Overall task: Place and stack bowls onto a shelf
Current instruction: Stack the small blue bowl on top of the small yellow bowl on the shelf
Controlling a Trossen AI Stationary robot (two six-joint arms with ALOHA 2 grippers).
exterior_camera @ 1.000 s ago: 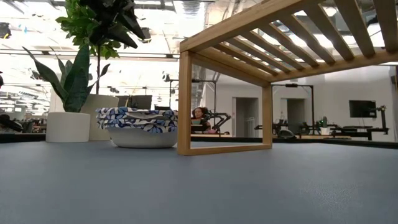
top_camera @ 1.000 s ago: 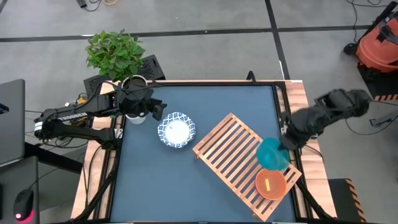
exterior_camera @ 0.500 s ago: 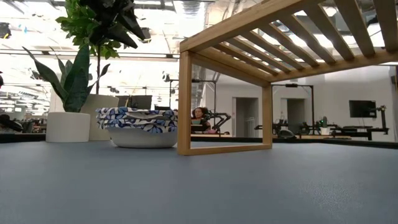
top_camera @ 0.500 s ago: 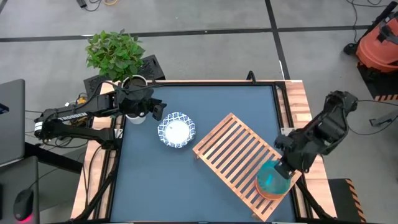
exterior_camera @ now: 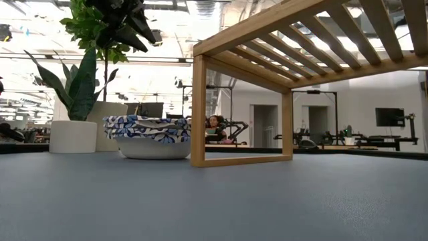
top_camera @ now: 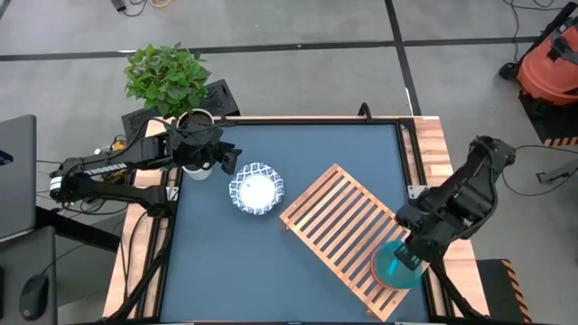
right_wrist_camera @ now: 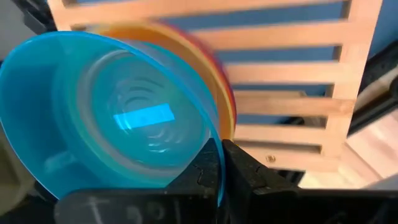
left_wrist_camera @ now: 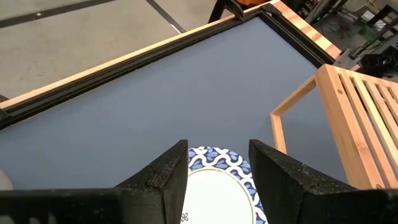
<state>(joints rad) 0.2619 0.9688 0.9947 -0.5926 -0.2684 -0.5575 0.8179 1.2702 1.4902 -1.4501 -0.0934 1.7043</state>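
right gripper (top_camera: 408, 262) lowered teal bowl (top_camera: 394, 263) onto orange bowl (right_wrist_camera: 205, 74).

A big open lab or office: grey floor with taped lines, bright ceiling lights (exterior_camera: 200, 8), monitors (exterior_camera: 389, 117) and desks behind, an orange shop vacuum (top_camera: 549, 65), loose cables.

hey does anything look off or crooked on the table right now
Mostly tidy. The shelf sits diagonally on the table, and the teal bowl, pinched at its rim by the right tool, is tilted over the orange bowl.

Bowl (top_camera: 256, 190) left of shelf (top_camera: 348, 230) — apart.
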